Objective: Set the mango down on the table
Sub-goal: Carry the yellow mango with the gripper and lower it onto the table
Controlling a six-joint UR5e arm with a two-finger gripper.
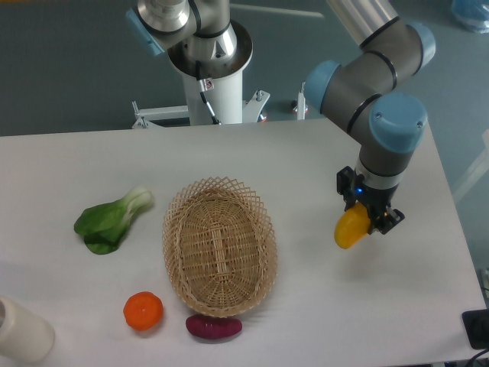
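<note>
One tool [367, 218] pinches the mango [350, 228] over the bench [306, 168]; its fingers are plainly visible above the fruit. Bottom-left, a white cylinder [23, 330] is cut off.

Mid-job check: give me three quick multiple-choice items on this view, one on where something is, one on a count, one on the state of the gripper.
1. Where is the mango?
A. inside the wicker basket
B. in the gripper, to the right of the basket in the picture
C. beside the bok choy

2. How many things lie inside the wicker basket?
A. none
B. one
C. two

3. What is the gripper doing?
A. open above the orange
B. shut on nothing
C. shut on the mango

Answers:
1 B: the yellow fruit sits between the fingers, over the white table, well right of the basket.
2 A: only bare weave shows inside; the orange and the purple-red oval lie outside, by its near rim.
3 C: the fingers clamp the mango's upper end.
</note>
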